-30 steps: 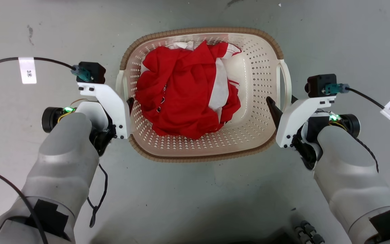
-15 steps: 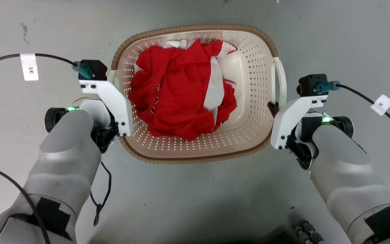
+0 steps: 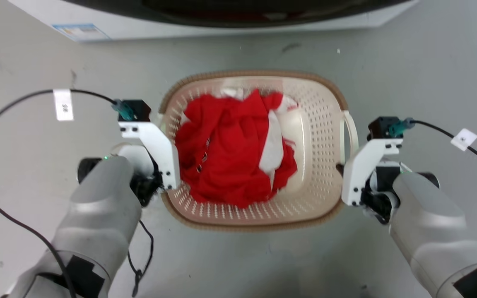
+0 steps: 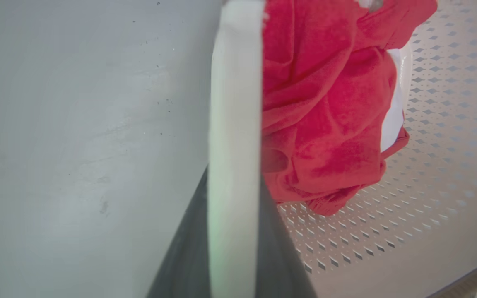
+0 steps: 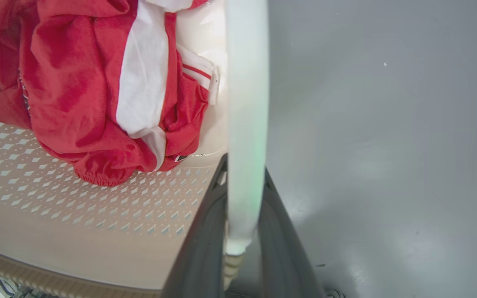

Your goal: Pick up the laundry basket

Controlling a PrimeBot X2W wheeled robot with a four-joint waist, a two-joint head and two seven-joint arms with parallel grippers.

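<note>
The laundry basket (image 3: 255,75) is cream with perforated walls and a brown woven-look rim, and it sits in the middle of the head view between my two arms. A crumpled red and white garment (image 3: 230,157) lies inside it. My left gripper (image 3: 168,163) is at the basket's left side, and the left wrist view shows its dark fingers (image 4: 280,256) shut on the white left handle (image 4: 235,124). My right gripper (image 3: 341,169) is at the right handle (image 3: 351,132). In the right wrist view its fingers (image 5: 201,248) clamp that handle (image 5: 246,103).
A white washer front (image 3: 238,20) with a dark opening runs along the top edge of the head view, just beyond the basket. Grey floor (image 3: 35,54) surrounds the basket. Black cables with white tags (image 3: 62,104) trail from both wrists.
The head camera has shifted, bringing the washer into view at the top. Both grippers have closed from open around the handles and now grip them.
</note>
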